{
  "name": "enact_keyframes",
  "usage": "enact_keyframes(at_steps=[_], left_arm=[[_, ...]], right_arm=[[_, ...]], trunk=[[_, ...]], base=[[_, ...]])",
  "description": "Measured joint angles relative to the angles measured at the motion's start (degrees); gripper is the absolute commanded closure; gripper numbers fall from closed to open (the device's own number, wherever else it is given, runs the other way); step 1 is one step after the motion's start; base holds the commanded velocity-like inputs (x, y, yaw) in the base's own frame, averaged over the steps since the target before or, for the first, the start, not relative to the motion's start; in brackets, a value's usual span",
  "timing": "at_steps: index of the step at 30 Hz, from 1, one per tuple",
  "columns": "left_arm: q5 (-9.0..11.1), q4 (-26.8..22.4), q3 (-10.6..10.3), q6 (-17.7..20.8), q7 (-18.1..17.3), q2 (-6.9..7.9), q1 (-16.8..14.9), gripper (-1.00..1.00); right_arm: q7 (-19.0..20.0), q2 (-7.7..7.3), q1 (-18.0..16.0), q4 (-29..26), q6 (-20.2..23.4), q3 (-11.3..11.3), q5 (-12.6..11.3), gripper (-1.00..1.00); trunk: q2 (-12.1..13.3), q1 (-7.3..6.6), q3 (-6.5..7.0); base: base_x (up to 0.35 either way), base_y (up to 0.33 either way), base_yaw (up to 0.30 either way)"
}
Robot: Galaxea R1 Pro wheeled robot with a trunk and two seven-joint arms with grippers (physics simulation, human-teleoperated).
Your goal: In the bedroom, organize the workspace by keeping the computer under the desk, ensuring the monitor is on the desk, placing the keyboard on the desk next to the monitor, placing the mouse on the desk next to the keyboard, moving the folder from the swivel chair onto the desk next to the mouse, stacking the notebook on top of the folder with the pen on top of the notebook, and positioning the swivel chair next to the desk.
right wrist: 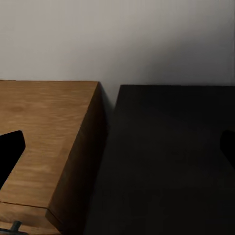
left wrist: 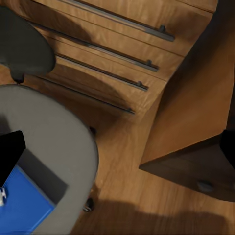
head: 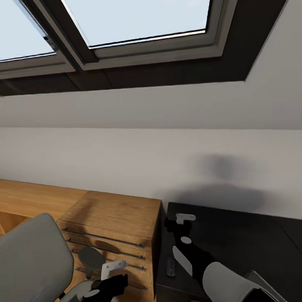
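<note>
Folder (left wrist: pixel 22 205) on swivel chair (left wrist: pixel 58 147) seat | under L jaws, not gripped

A big window (head: pixel 137 16) with a dark frame sits in the slanted grey ceiling, and blue sky shows through it. The wall (head: pixel 125 156) below is plain white. A wooden chest of drawers (head: pixel 114 226) with thin metal handles stands against it. The floor (left wrist: pixel 147 196) is light wood.

The desk (head: pixel 241 235) is finished in smooth, matt black. The cabinet (head: pixel 114 222) is made of grained wood with thin metal handles (left wrist: pixel 117 19). The chair (head: pixel 28 259) is covered in matt grey padding. The folder (left wrist: pixel 22 205) looks smooth and bright blue.
</note>
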Motion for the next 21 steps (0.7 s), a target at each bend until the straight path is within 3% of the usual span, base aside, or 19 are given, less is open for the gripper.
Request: enact_keyframes(at_steps=[9,21], left_arm=[[-0.01,0.01,0.01,0.01,0.0,0.0,0.0,-1.0],[0.11,0.02,0.0,0.01,-0.06,-0.02,-0.01,-1.0]], right_arm=[[0.07,0.0,0.01,-0.08,-0.04,-0.02,0.01,-1.0],[0.16,0.0,0.03,-0.14,0.05,-0.13,0.14,-1.0]], trunk=[[0.0,0.0,-0.1],[0.01,0.0,-0.14]], base=[[0.0,0.0,0.237],[0.0,0.0,0.026]])
